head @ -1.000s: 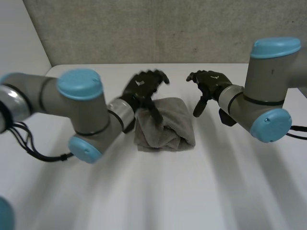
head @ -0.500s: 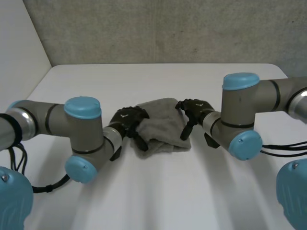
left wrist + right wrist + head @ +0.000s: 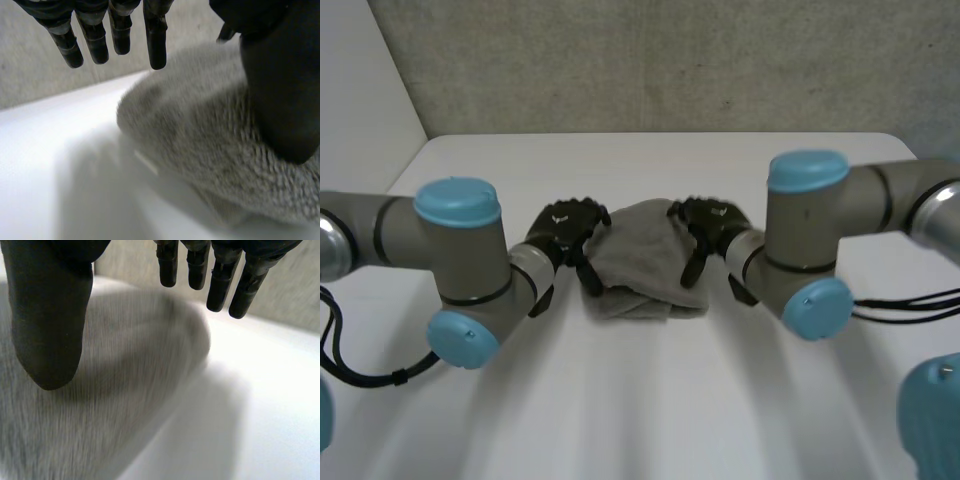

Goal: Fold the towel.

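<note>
- Grey terry towel, loosely folded into a rumpled, rounded bundle, lies on the white table between the two hands.
- At one side edge of the towel sits the left hand, its palm turned towards the cloth.
- Seen from the left wrist, this hand's fingers hang straight and slightly spread, above the table just past the towel's rounded edge and apart from the cloth.
- Its thumb reaches down on its own over the towel, with its tip on or just above the pile. Whether it presses cannot be told. Thumb and fingers stand wide apart, so the hand is spread and not clamped on the cloth.
- At the opposite side edge sits the right hand, mirroring the left, palm towards the towel.
- Seen from the right wrist, its fingers are straight and hang above the towel's curved edge and the table beside it.
- Its thumb hangs over the towel with a dark shadow under the tip. Contact cannot be told. This hand too is spread wide, not closed on the cloth.
- Each arm reaches inward towards the towel: the left arm from the left hand's side, the right arm from the right hand's side.
- Beyond both sets of fingertips, a rough grey wall stands behind the table.
</note>
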Controlling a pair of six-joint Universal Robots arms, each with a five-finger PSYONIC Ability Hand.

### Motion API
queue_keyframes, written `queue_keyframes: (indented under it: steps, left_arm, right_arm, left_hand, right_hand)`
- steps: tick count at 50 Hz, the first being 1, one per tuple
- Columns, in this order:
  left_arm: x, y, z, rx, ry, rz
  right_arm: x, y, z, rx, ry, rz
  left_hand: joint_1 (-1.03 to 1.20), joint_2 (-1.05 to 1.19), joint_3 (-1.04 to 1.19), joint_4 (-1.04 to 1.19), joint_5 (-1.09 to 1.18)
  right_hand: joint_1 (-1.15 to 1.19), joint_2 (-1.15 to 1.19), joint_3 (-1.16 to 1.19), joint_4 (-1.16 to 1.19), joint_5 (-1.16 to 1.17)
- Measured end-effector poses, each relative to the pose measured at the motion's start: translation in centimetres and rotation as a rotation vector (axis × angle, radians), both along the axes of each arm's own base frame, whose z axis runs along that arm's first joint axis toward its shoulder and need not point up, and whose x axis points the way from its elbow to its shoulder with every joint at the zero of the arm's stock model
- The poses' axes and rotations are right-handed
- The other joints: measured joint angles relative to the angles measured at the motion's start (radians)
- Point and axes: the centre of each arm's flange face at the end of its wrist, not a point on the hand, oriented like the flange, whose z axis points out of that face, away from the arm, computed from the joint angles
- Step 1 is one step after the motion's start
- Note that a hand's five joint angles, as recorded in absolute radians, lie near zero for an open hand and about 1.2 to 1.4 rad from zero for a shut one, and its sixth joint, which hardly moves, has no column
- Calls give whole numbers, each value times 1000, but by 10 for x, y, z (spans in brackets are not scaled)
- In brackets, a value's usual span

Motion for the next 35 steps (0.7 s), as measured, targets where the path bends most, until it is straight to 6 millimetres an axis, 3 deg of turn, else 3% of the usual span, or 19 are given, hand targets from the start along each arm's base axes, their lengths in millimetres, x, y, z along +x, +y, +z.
queue_keyframes:
  steps: [8, 9, 11, 13, 19, 26, 35]
  left_arm:
    - [4, 5, 60, -104, 58, 6]
    - [7, 7, 80, -135, 73, 13]
    - [13, 9, 102, -173, 90, 24]
    - [17, 10, 113, -192, 98, 31]
    - [43, 19, 180, -302, 142, 88]
    - [64, 32, 215, -333, 148, 146]
    - [85, 41, 211, -258, 93, 234]
  right_arm:
    - [-20, -5, 71, -118, -37, -76]
    - [-30, -6, 91, -153, -34, -122]
    - [-43, -8, 112, -194, -24, -179]
    - [-52, -8, 125, -220, -16, -218]
    - [-89, -7, 173, -341, 42, -383]
    - [-105, 3, 191, -377, 70, -429]
    - [-119, 23, 191, -351, 89, -378]
  left_hand:
    - [-9, -7, -6, -7, 0]
    - [-9, -8, -6, -8, 0]
    - [-9, -8, -6, -8, 0]
    - [-9, -8, -6, -8, 0]
    - [-8, -6, -5, -6, 0]
    - [-7, -6, -4, -5, 0]
    - [-7, -6, -4, -5, 0]
  right_hand:
    - [0, 0, 0, 0, 0]
    - [0, 0, 0, 0, 0]
    - [0, 0, 0, 0, 0]
    - [0, 0, 0, 0, 0]
    - [0, 0, 0, 0, 0]
    - [0, 0, 0, 0, 0]
    - [0, 0, 0, 0, 0]
